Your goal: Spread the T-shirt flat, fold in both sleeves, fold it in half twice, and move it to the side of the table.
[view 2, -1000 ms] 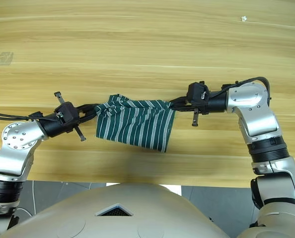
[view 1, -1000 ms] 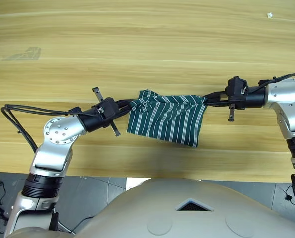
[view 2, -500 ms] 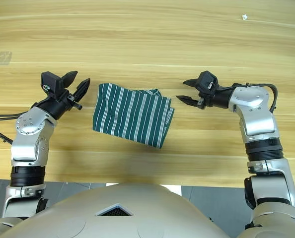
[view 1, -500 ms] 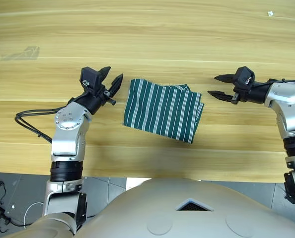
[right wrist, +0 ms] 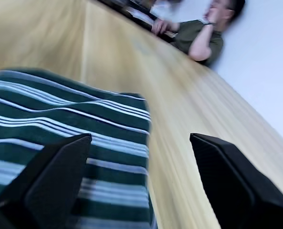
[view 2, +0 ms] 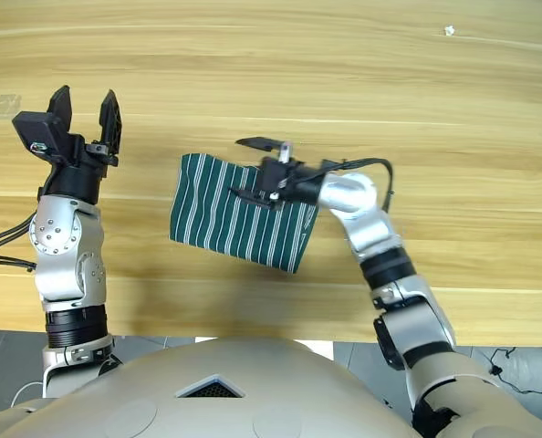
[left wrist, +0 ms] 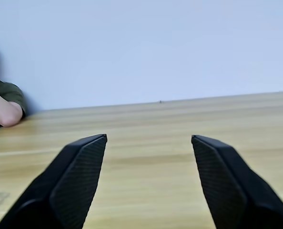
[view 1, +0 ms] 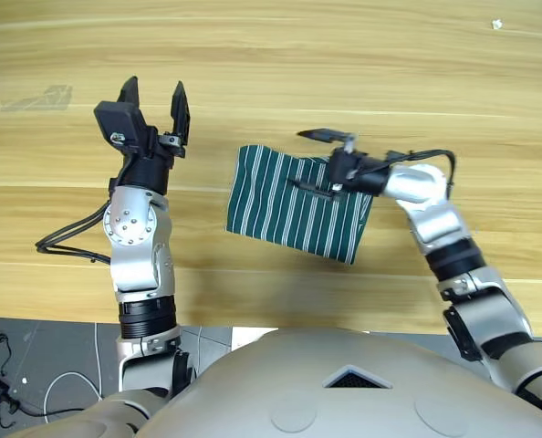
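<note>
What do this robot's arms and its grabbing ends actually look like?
The left arm and right arm are silvery metal shells with round jointed segments and black ribbed collars. Thin black cables loop outside them. The left gripper and right gripper are black, each with two pointed, wedge-shaped fingers showing a woven texture.

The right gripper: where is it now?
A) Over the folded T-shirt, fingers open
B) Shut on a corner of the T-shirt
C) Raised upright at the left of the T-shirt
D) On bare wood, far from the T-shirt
A: in the left eye view the right gripper is over the far right part of the folded T-shirt, with its fingers apart and nothing between them.
</note>
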